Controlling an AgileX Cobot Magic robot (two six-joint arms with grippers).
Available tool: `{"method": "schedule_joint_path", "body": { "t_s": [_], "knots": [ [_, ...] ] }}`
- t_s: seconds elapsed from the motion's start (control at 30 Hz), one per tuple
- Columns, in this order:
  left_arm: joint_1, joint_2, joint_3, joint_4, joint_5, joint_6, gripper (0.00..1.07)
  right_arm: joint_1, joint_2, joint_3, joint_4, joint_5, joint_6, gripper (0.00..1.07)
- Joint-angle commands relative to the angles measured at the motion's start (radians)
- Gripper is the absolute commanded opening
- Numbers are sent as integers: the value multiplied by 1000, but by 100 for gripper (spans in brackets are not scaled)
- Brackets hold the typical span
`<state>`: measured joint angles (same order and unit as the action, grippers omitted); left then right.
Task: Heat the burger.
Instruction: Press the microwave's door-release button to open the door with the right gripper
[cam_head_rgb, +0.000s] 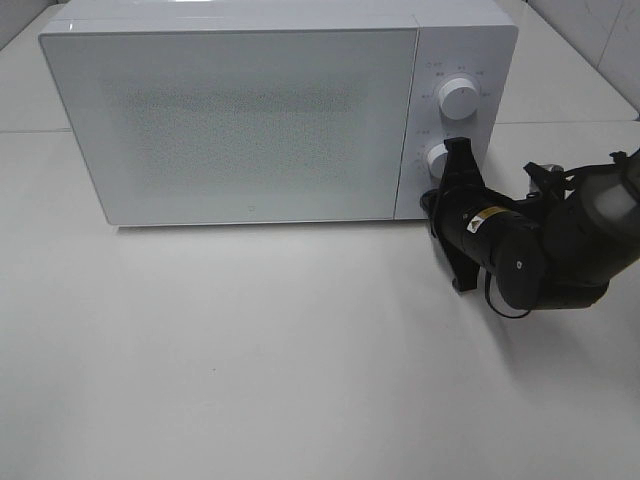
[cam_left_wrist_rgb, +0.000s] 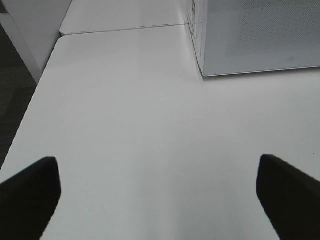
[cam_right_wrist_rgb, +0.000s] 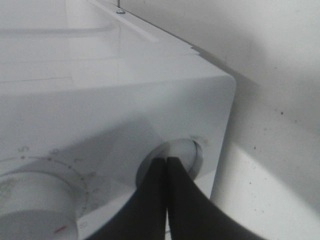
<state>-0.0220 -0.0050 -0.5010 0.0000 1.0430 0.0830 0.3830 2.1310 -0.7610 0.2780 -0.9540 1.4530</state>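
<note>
At the round lower knob (cam_head_rgb: 436, 156) of the glossy white microwave (cam_head_rgb: 250, 120), the tapered black right gripper (cam_right_wrist_rgb: 166, 161) is pinched shut; the left gripper (cam_left_wrist_rgb: 156, 162) gapes wide.

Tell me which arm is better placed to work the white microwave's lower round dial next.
Right. The right gripper, shut, has its tips at the round white lower dial of the white microwave. The left gripper hangs open above the white table, away from that dial.
</note>
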Motion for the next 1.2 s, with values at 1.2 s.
{"method": "schedule_joint_path", "body": {
  "t_s": [1.2],
  "knots": [
    [-2,-20,2,-9,-9,-6,101,12,-21,-118,-2,-42,-7,0]
  ]
}}
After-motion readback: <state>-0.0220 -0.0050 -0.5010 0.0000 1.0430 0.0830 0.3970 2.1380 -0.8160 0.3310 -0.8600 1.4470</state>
